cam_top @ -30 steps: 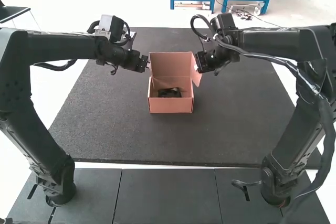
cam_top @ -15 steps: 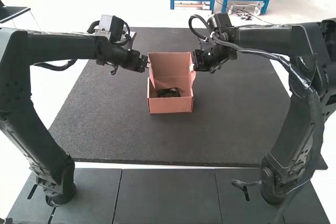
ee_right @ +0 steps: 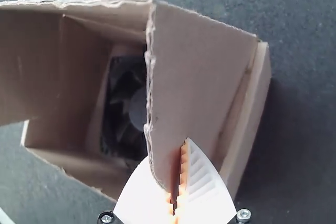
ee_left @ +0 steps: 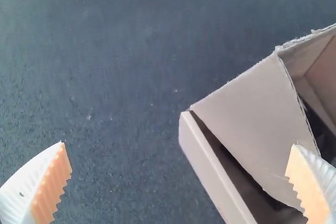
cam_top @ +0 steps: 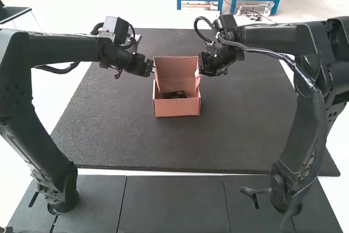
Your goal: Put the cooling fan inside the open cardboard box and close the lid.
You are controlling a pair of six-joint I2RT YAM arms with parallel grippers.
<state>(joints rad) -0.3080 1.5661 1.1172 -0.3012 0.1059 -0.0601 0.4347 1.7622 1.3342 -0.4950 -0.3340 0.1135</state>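
Flap folded farther over box, right tool shifted inward

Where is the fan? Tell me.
In the high view, the fan sits inside the open box at the mat's middle, beside the right gripper pinching its flap.

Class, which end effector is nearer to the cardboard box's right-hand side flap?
Right. The right end effector is shut on that flap; the left end effector is open on the opposite side of the cardboard box.
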